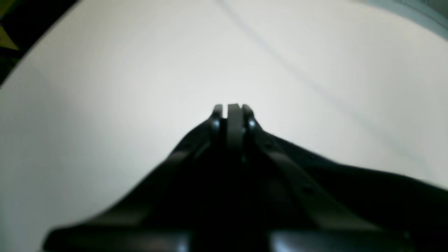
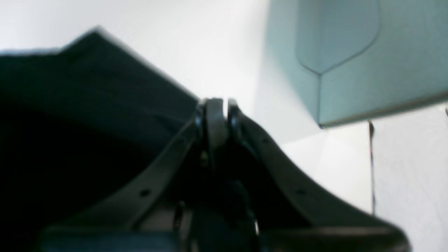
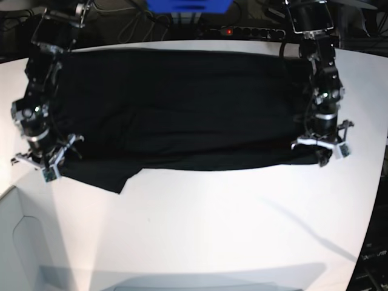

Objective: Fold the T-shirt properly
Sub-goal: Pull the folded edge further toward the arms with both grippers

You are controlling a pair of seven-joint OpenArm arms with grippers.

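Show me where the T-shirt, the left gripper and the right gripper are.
T-shirt (image 3: 182, 109), base view, middle of the spread black cloth.
Left gripper (image 1: 233, 110), left wrist view, closed fingertips.
Right gripper (image 2: 217, 105), right wrist view, closed fingertips at the cloth's edge.

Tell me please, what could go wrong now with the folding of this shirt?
Both grippers, left gripper and right gripper, are shut at the near corners of the T-shirt. A thin pinch might slip when lifted. The flap drooping beside the right gripper could make a crooked fold.

A white table (image 3: 212, 230) fills the view, cables (image 3: 121, 27) behind it.
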